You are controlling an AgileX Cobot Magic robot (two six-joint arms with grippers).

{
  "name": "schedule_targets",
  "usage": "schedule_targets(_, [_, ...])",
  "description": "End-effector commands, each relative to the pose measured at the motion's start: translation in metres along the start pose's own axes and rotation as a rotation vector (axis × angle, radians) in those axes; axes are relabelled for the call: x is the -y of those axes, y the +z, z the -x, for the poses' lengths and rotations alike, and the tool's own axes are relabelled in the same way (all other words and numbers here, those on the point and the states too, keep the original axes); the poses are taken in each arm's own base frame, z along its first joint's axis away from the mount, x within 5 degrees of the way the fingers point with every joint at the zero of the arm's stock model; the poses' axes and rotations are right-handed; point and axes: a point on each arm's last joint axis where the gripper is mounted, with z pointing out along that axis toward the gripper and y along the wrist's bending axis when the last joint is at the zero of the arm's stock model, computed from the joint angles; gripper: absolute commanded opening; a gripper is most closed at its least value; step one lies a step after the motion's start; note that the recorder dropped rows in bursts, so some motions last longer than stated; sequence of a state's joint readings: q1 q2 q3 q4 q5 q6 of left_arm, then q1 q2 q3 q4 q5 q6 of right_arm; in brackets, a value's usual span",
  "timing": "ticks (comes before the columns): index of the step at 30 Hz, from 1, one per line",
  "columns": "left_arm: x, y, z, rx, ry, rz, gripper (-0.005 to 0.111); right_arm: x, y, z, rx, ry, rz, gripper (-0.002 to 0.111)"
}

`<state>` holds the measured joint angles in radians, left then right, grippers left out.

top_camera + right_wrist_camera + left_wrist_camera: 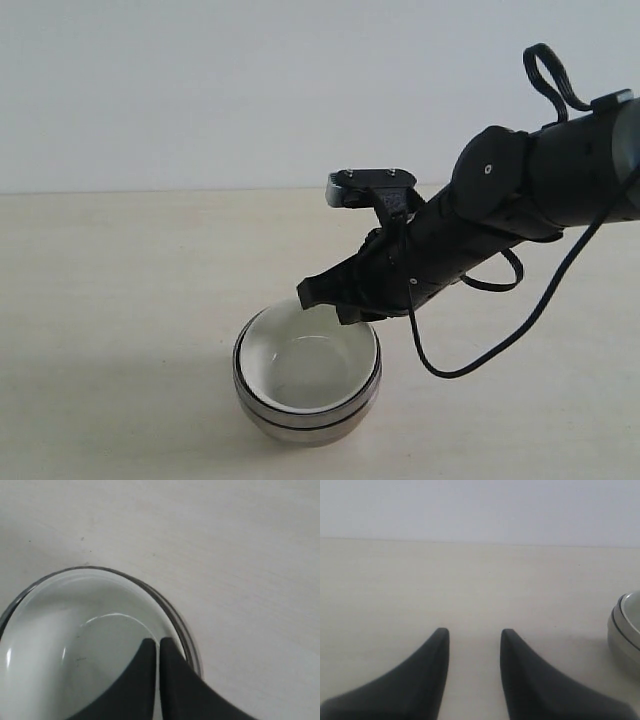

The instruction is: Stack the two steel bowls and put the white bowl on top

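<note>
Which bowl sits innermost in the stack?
The white bowl: glossy white inside, nested in the steel bowls, whose shiny metal rims ring it.

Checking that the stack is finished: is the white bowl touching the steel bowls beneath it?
Touching. The exterior view shows the white bowl nested inside the stacked steel bowls, its rim seated within the steel rim and nothing else carrying it.

A pale cream bench (120,300) with a faint, fine grain runs back to a plain white wall (200,90) under soft, even light.
</note>
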<state>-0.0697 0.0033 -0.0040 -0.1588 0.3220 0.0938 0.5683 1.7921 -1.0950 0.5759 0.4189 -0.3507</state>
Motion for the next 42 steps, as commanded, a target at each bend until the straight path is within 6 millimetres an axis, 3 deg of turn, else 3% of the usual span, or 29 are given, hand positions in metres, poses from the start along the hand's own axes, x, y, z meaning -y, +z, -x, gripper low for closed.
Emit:
schedule_targets(1, [0.000, 0.000, -0.001, 0.006, 0.001, 0.003, 0.032, 0.001, 0.000, 0.002, 0.034, -0.005, -0.017, 0.000])
schedule_targets(10, [0.000, 0.000, -0.001, 0.006, 0.001, 0.003, 0.032, 0.003, 0.000, 0.010, 0.129, 0.027, -0.040, 0.000])
schedule_targets(18, [0.000, 0.000, -0.001, 0.006, 0.001, 0.003, 0.032, -0.001, 0.020, 0.002, 0.085, 0.013, -0.042, 0.000])
schedule_targets(26, [0.000, 0.000, -0.001, 0.006, 0.001, 0.003, 0.032, -0.003, 0.013, 0.005, 0.112, 0.007, -0.039, 0.000])
schedule_targets(32, [0.000, 0.000, -0.001, 0.006, 0.001, 0.003, 0.032, -0.010, -0.009, 0.014, 0.167, -0.004, -0.023, 0.000])
schedule_targets(42, [0.000, 0.000, -0.001, 0.006, 0.001, 0.003, 0.032, -0.029, -0.075, 0.025, 0.284, -0.150, 0.020, 0.000])
